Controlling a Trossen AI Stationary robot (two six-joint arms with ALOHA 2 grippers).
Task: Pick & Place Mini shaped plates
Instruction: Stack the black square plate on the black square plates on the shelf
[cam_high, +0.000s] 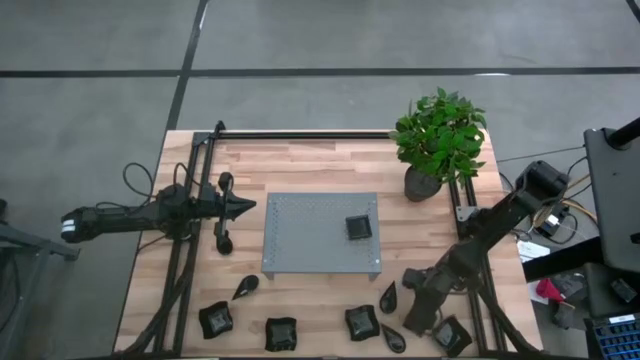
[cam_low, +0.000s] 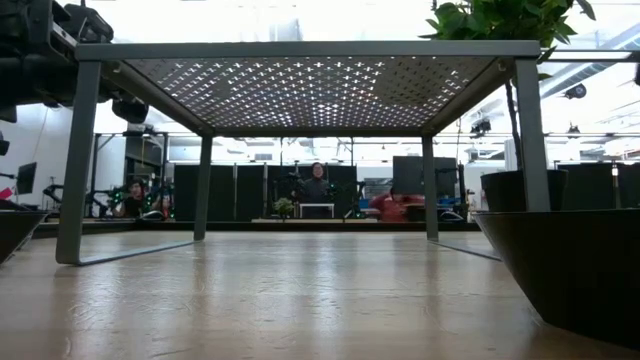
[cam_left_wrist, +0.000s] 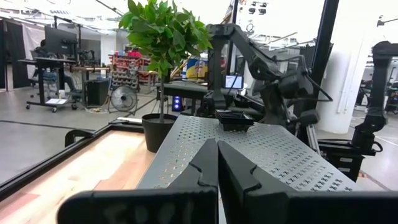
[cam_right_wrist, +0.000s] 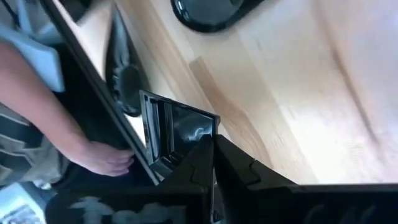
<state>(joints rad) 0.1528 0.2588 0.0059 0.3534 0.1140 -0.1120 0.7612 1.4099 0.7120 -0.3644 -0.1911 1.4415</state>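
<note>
Several small dark glossy mini plates lie along the table's near edge, among them squares (cam_high: 362, 322) (cam_high: 281, 333) and a teardrop (cam_high: 388, 296). One square plate (cam_high: 358, 227) sits on the grey perforated tray (cam_high: 300, 235); it also shows in the left wrist view (cam_left_wrist: 235, 119). My right gripper (cam_right_wrist: 213, 152) is at the near right corner, shut on another square plate (cam_right_wrist: 180, 130), which shows in the high view (cam_high: 452, 337) beside the arm. My left gripper (cam_high: 247, 207) is shut on nothing and hovers left of the tray. My right gripper pinches the square plate's rim (cam_right_wrist: 202, 134) between its two fingers, which slant down at it from above. The plate stands tilted on edge in the hold, its hollow side (cam_right_wrist: 186, 127) turned to the camera. I cannot tell whether it is clear of the table.
A potted green plant (cam_high: 438, 140) stands at the tray's far right. A black frame rail (cam_right_wrist: 93, 68) runs close by the held plate, and a person's hand (cam_right_wrist: 102, 158) rests just beyond it. Bare wood (cam_right_wrist: 298, 93) lies between the plates and the tray.
</note>
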